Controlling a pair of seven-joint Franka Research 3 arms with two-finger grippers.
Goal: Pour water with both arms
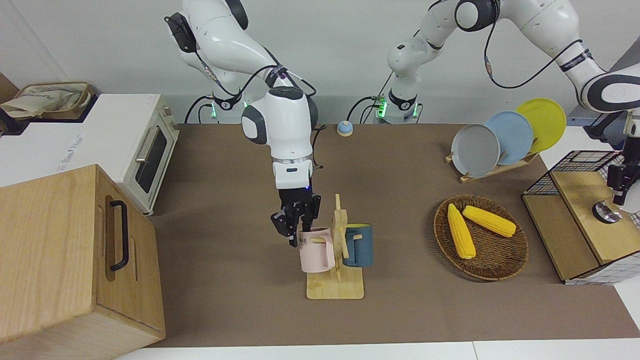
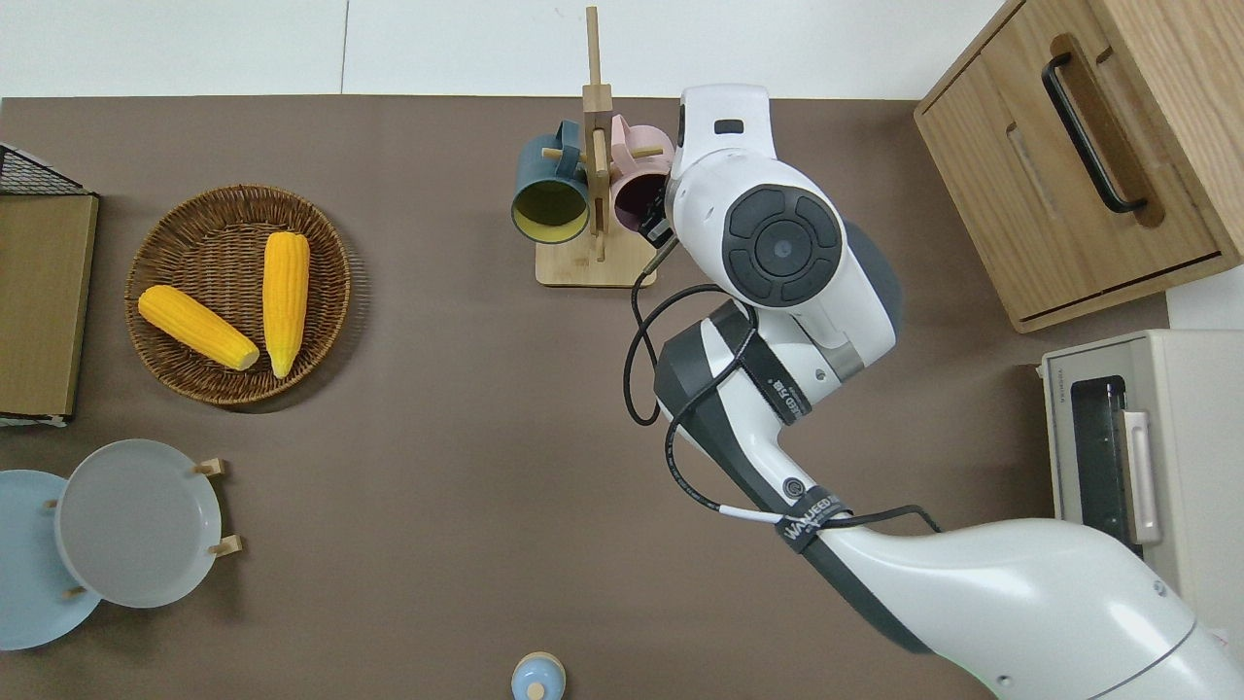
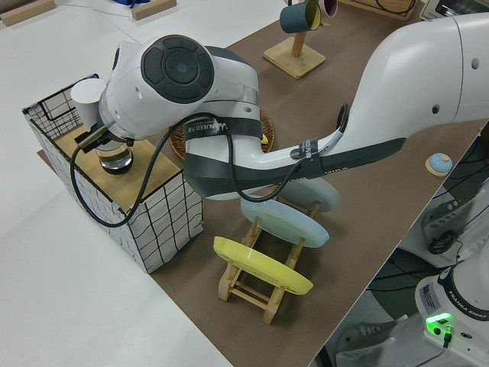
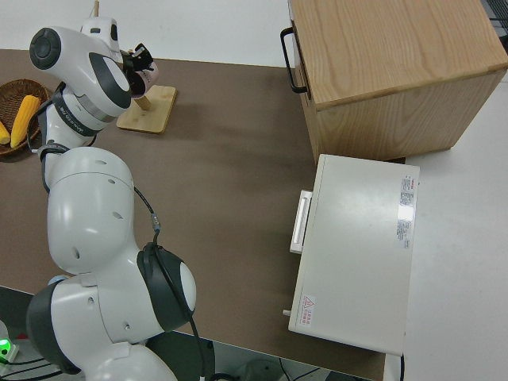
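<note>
Right gripper at the pink mug on the rack

The right gripper has its jaws over the rim of the pink mug hanging on the wooden rack; whether they pinch it I cannot tell. The left gripper hangs over a metal cup on the wire crate, jaws unclear.

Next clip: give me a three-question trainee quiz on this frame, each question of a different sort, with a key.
1. True or false: the right gripper is at the rim of the pink mug hanging on the wooden mug rack.
2. Multiple choice: what lies in the wicker basket? A) two ears of corn B) three plates C) a blue mug
3. Fill in: the left gripper is over the metal cup on the ____ crate.

Key: 1 true; 2 A; 3 wire.
</note>
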